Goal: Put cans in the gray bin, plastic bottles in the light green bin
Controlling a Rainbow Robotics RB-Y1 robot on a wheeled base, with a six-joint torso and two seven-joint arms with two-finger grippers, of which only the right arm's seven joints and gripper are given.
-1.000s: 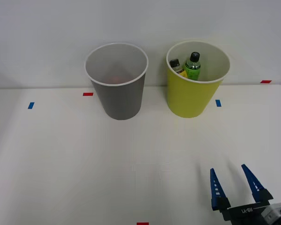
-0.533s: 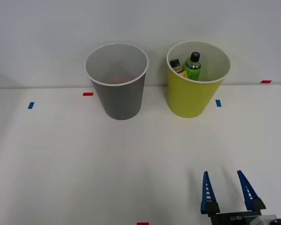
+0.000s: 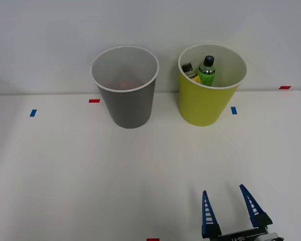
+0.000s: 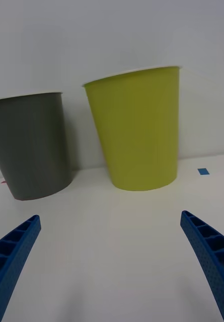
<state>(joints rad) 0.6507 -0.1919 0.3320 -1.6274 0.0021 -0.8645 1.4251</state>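
Sorting looks all but done: the right gripper (image 3: pixel 230 206) hangs spread and empty low over the bare near table (image 3: pixel 65 170), well apart from both bins. Two bottles (image 3: pixel 206 71) stand in the green bin (image 3: pixel 209 103); one can shows as a faint orange blur (image 3: pixel 123 84) inside the gray bin (image 3: pixel 128 108). Nothing lies loose; next, probably just retreat.

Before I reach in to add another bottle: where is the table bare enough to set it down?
The table is bare between the two bins and the right gripper, and left of the gray bin. The strip between that and the light green bin is narrow.
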